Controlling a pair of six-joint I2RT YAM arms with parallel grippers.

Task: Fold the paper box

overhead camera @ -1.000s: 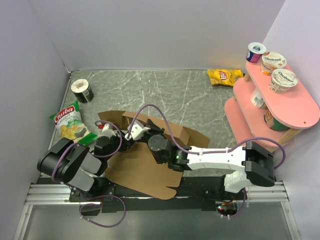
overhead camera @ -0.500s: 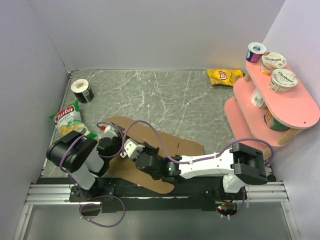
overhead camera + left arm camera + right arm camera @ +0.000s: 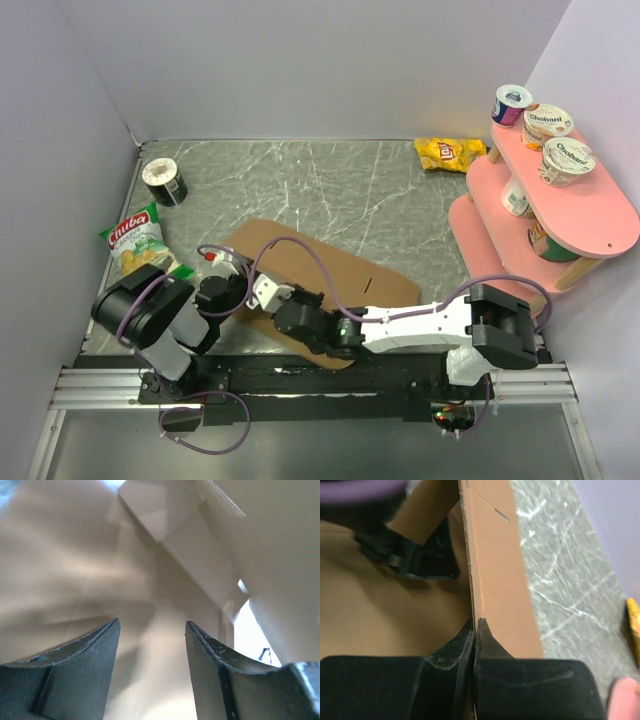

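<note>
The paper box point(image 3: 345, 275) is a plain brown cardboard sheet lying near the front middle of the table, its near edge under my arms. My right gripper point(image 3: 263, 291) reaches left across the sheet's near-left part. In the right wrist view it point(image 3: 475, 621) is shut on the edge of an upright cardboard panel point(image 3: 495, 555). My left gripper point(image 3: 236, 288) is at the sheet's left edge, close to the right one. In the left wrist view its jaws point(image 3: 152, 625) stand open with cardboard point(image 3: 75, 555) filling the view behind them; nothing is between them.
A Chuba chips bag point(image 3: 140, 245) and a black can point(image 3: 163, 182) sit at the left. A yellow chips bag point(image 3: 450, 153) lies at the back right. A pink three-tier shelf point(image 3: 600, 215) with yogurt cups point(image 3: 565, 160) stands at the right.
The sheet, raised with flaps up a second ago, has come down flatter and shifted right. My right arm has moved toward the front and lower, holding the cardboard. My left arm has shifted slightly.
</note>
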